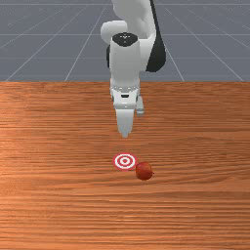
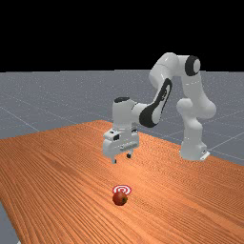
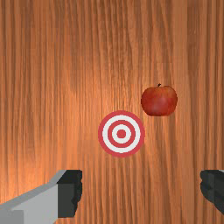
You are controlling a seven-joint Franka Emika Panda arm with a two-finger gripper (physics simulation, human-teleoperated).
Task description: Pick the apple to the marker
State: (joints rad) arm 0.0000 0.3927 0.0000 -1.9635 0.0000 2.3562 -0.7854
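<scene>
floor (image 1: pixel 29 53) is grey with pale grid lines, black backdrop (image 2: pixel 57 33) above it in the far view. table (image 1: pixel 49 195) is orange-brown wood, streaky grain, brighter patches in the far and wrist views.

counts, big to small: one table, one arm (image 2: pixel 164 71), white and grey with black parts. one gripper (image 2: pixel 121 158), raised over the table, two fingers (image 3: pixel 70 192) spread wide. one marker (image 1: pixel 125 161), round, flat, red and white rings. one apple (image 1: pixel 144 171), red, resting on the table just beside the marker, toward the front view's right and nearer that camera. wrist view has a narrow bit of wood between them, apple ahead of the fingers, stem visible.

hidden or cut: table runs past the edges of the front and far views. arm is cut off at the front view's top. front view lines the fingers up, so they're hard to separate there. wrist view crops both fingers. apple covers a bit of the marker's near side in the far view.
</scene>
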